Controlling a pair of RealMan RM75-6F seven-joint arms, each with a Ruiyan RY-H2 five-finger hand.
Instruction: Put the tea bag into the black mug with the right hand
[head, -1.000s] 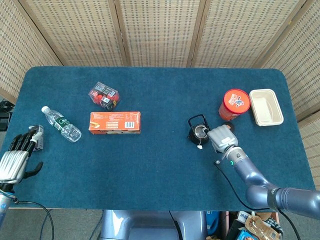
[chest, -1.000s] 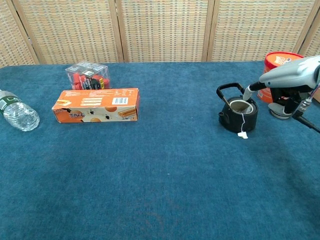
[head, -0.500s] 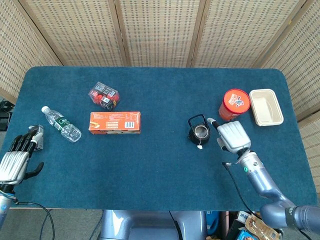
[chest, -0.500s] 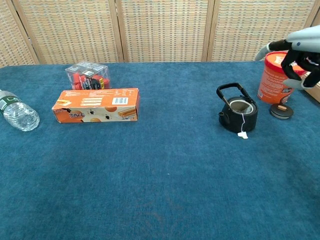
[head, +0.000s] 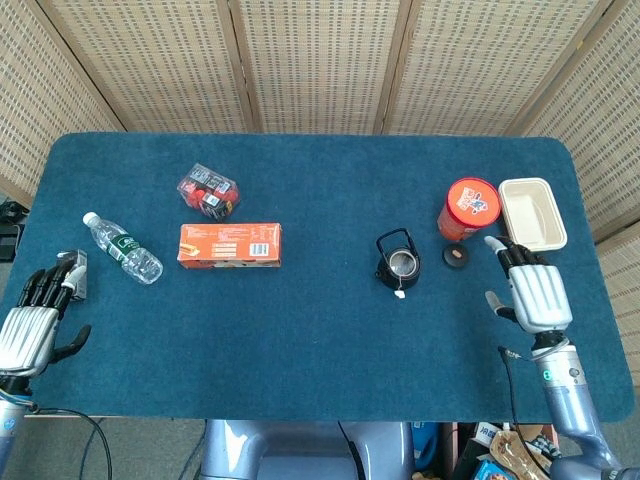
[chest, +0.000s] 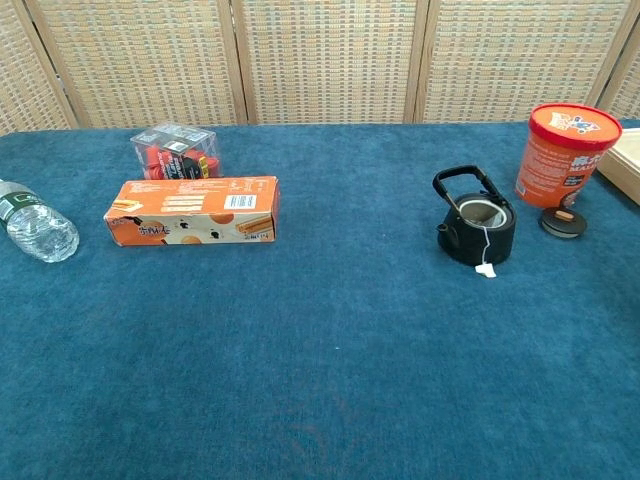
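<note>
The black mug stands right of the table's middle, its handle arching over the top. A tea bag string runs over its front rim and a small white tag lies on the cloth in front of it; the bag itself is inside the mug. My right hand is well to the right of the mug near the table's right edge, fingers spread and holding nothing. My left hand hovers at the front left edge, fingers apart and empty. Neither hand shows in the chest view.
A small black lid lies beside a red canister. A beige tray is at far right. An orange box, a clear pack and a water bottle lie on the left.
My right hand has drawn back from the mug toward the table's right front edge, leaving the chest view. The tea bag tag stays hanging over the mug's rim. The left hand is still.
</note>
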